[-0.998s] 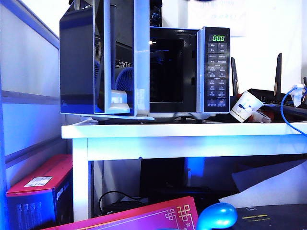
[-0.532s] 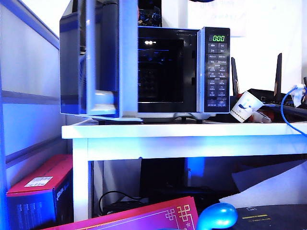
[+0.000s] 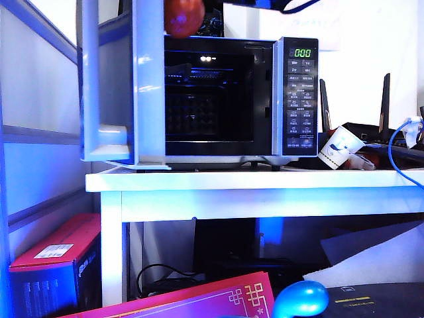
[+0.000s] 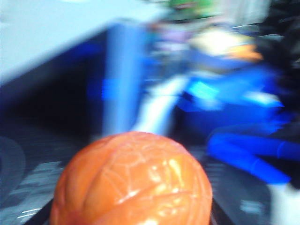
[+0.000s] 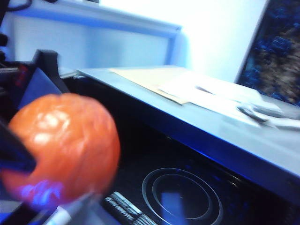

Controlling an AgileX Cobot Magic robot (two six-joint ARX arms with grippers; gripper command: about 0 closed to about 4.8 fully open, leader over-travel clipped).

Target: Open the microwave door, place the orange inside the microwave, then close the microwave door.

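One microwave (image 3: 225, 99) on the white table (image 3: 252, 180), one door (image 3: 122, 86) swung wide open to the left side, one green display lit on the button panel (image 3: 301, 96). And one orange (image 3: 183, 16), up at the top edge of the table camera's picture, above the open oven mouth and just beside the door's upper edge.

My left wrist camera is filled with that orange (image 4: 131, 180), lumpy and shiny, right up close. It sits where my left claw's tips would be, but I see no fingers of that claw in any picture, so whether it is clenched on the fruit I cannot tell.

My right wrist camera catches the same orange (image 5: 63, 145) from the side, blurred, above a black cooktop with a ring marked on it (image 5: 183, 197). A dark finger (image 5: 14, 154) touches its side; whose it is I cannot say, and my right claw's own tips are out of sight.

Two black antennas (image 3: 384, 99) stand right of the oven; one red box (image 3: 56, 262) sits under the table.
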